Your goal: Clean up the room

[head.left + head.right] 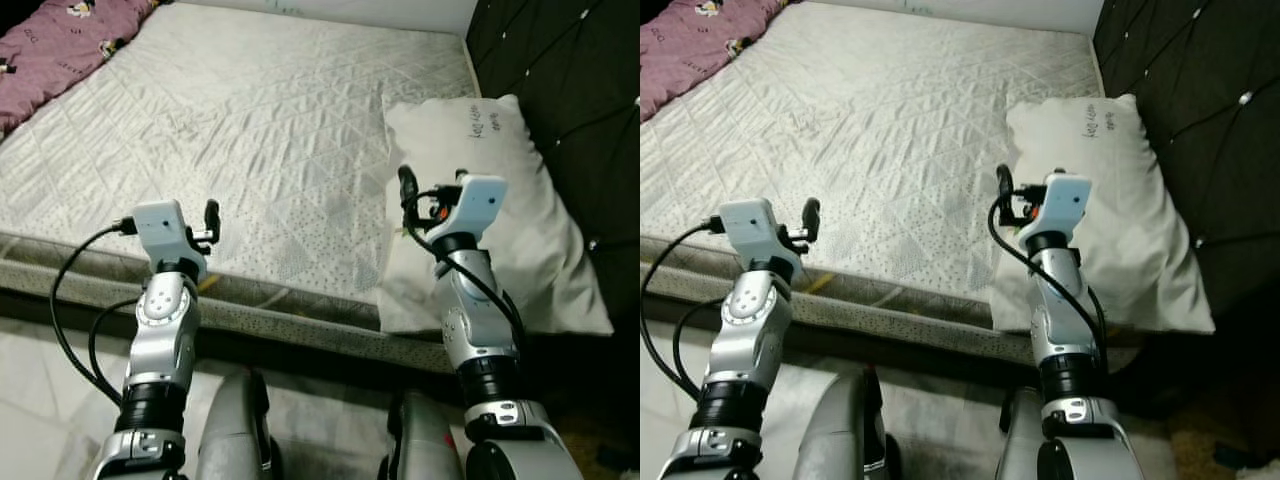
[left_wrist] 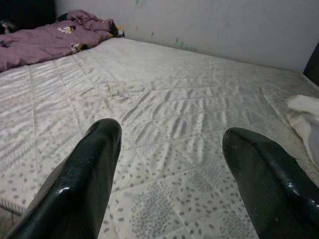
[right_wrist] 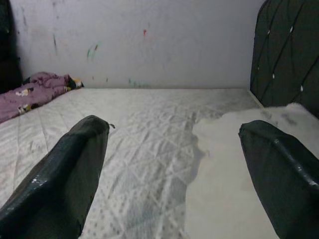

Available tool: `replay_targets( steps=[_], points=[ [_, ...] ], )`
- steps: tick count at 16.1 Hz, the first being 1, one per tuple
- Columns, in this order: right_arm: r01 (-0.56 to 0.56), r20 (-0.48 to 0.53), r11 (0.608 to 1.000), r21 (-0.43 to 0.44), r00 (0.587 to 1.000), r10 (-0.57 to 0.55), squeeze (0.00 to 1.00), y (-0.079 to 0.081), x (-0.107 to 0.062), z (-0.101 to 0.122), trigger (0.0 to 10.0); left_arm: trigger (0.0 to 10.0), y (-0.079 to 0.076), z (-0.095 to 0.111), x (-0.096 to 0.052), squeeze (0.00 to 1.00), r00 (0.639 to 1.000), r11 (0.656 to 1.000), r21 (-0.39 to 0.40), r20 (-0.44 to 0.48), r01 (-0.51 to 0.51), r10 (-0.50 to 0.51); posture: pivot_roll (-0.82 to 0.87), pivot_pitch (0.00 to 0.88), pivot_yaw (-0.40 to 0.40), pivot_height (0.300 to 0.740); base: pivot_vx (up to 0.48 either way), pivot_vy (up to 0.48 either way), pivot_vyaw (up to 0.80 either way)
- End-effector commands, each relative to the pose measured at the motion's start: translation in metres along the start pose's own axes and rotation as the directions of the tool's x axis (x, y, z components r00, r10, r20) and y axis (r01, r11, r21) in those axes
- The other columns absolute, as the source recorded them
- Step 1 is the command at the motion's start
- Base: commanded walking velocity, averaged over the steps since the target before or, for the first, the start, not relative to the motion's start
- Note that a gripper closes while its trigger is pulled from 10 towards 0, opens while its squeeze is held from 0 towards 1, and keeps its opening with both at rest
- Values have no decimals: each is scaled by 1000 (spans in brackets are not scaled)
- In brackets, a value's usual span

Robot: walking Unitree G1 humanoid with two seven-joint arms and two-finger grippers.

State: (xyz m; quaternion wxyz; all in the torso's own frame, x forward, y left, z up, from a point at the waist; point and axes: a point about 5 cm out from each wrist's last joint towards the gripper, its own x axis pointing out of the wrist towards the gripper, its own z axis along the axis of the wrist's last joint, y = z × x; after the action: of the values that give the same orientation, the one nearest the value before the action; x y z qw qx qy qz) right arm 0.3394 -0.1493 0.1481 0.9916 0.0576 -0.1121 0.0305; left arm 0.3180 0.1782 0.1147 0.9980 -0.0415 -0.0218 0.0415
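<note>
Hovering spread and empty, both grippers grasp nothing: right gripper (image 3: pixel 174 174) over the pillow (image 1: pixel 520 230), left gripper (image 2: pixel 169 174) above the mattress (image 1: pixel 250 130). Tidying looks barely begun; the blanket (image 1: pixel 60 45) lies crumpled far ahead-left.

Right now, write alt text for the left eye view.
Two robot arms reach over a bare quilted mattress, left gripper and right gripper both open. A white pillow lies by the dark headboard; a purple blanket sits far left.
</note>
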Motion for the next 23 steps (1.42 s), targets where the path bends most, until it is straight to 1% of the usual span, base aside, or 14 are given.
replay_targets(
  steps=[1, 3, 6, 7, 10, 11, 14, 16, 17, 18, 20, 21, 22, 23],
  points=[
    [3, 18, 1000, 5, 1000, -3, 0, 2, 3, 6, 10000, 10000, -1, 7, 3, 0, 1000, 1000, 6, 27, 1, -1, 39, 0, 18, 687, 0, 0, 0],
    [-4, 21, 1000, 4, 1000, 4, 0, 6, 2, 7, 10000, 10000, -1, 4, 2, 0, 1000, 1000, 9, 17, 5, -5, 30, 0, 26, 707, 0, 0, 0],
    [3, 13, 1000, -2, 1000, -3, 0, 6, 0, 5, 10000, 10000, -6, 6, 9, 0, 1000, 1000, 7, 19, 23, -23, 19, 0, 30, 740, 0, 0, 0],
    [4, 2, 1000, -12, 1000, -4, 0, 5, -2, 3, 10000, 10000, -9, 6, 11, 0, 999, 999, 2, 20, 36, -36, 14, 0, 29, 740, 0, 0, 0],
    [20, -17, 1000, -21, 1000, -20, 0, 0, -5, -1, 10000, 10000, -15, 2, 9, 0, 999, 999, -14, -3, 45, -45, 11, 0, 28, 740, 0, 0, 0],
    [25, -20, 999, -27, 999, -26, 0, -1, -5, -1, 10000, 10000, -15, 1, 10, 0, 999, 999, -19, -5, 38, -38, 10, 0, 27, 740, 0, 0, 0],
    [47, -31, 998, -45, 998, -49, 0, -5, -9, -4, 10000, 10000, -9, 0, 15, 0, 1000, 997, -69, -25, -17, 16, 2, 0, 26, 740, 0, 0, 0],
    [65, -33, 997, -41, 997, -67, 0, -8, -14, -4, 10000, 10000, 0, -4, 12, 0, 996, 992, -95, -37, -78, 75, 4, 0, 16, 740, 0, 0, 0],
    [76, -43, 997, -33, 996, -77, 0, -9, -15, -6, 10000, 10000, 2, -6, 10, 0, 995, 991, -98, -46, -91, 86, 11, 0, 5, 740, 0, 0, 0],
    [62, -50, 997, -45, 997, -64, 0, -7, -15, -6, 10000, 10000, -1, -6, 9, 0, 998, 995, -78, -42, -54, 51, 25, 0, -7, 740, 0, 0, 0],
    [33, -69, 998, -61, 997, -38, 0, -3, -12, -9, 10000, 10000, -6, -3, 9, 0, 1000, 997, -77, -22, -10, 8, 34, 0, -19, 740, 0, 0, 0],
    [40, -78, 997, -63, 996, -45, 0, -3, -13, -10, 10000, 10000, -6, -3, 10, 0, 1000, 997, -76, -23, -10, 8, 34, 0, -23, 740, 0, 0, 0],
    [52, -84, 997, -58, 995, -57, 243, -5, -14, -10, 10000, 10000, -6, -4, 9, 0, 1000, 997, -74, -23, -15, 13, 31, 0, -28, 740, 0, 0, 0],
    [57, -91, 996, -69, 994, -63, 408, -6, -14, -11, 10000, 10000, -7, -5, 8, 0, 1000, 997, -74, -25, -15, 14, 25, 0, -27, 740, 0, 0, 0]
  ],
)
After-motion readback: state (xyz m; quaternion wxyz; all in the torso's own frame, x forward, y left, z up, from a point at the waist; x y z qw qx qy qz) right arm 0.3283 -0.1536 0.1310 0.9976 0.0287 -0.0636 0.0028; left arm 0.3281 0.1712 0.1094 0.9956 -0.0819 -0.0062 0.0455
